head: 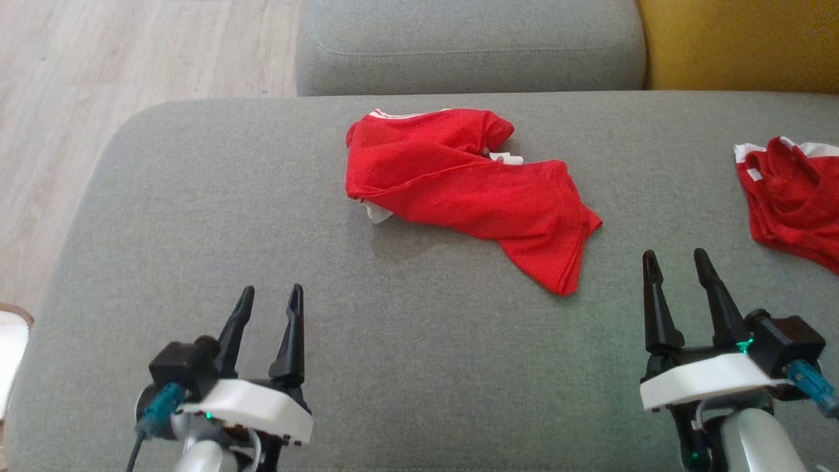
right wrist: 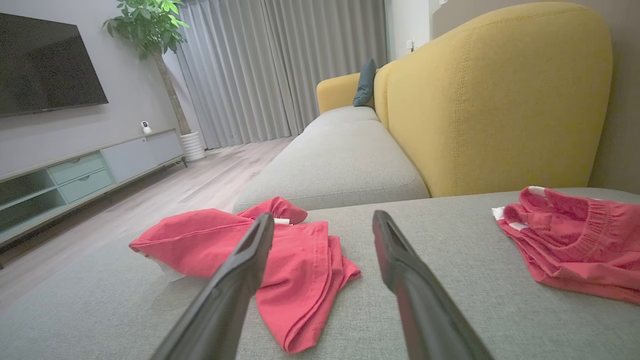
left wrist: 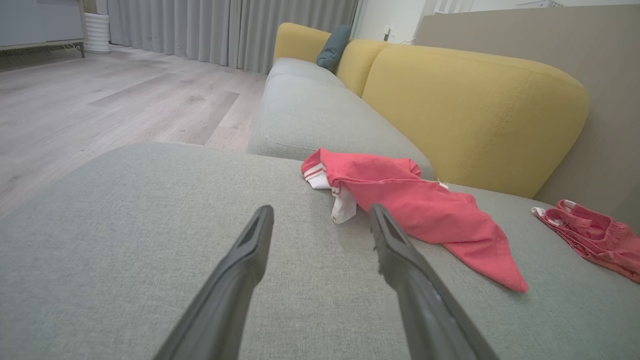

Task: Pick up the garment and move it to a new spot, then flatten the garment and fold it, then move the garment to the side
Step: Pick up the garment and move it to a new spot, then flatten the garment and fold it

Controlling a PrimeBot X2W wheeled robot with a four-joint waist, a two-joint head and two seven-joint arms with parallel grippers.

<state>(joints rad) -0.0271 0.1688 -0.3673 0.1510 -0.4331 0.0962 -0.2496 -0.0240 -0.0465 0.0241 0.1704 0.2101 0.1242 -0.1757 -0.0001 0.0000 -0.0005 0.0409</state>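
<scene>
A crumpled red garment (head: 459, 190) with white trim lies in the middle of the grey sofa seat (head: 229, 196), seen from the left wrist as a pink-red heap (left wrist: 420, 210) and from the right wrist ahead and to the left (right wrist: 295, 255). My left gripper (head: 269, 298) hovers open at the lower left, well short of the garment, with nothing between its fingers (left wrist: 250, 250). My right gripper (head: 675, 259) stands open at the lower right, just right of the garment's near corner, its fingers (right wrist: 395, 250) empty.
A second red garment (head: 793, 196) with white trim lies at the seat's right edge, also visible from the wrists (left wrist: 590, 235) (right wrist: 570, 240). A yellow backrest (head: 741, 39) rises behind, another grey seat cushion (head: 465, 46) adjoins, and wooden floor (head: 78, 78) lies to the left.
</scene>
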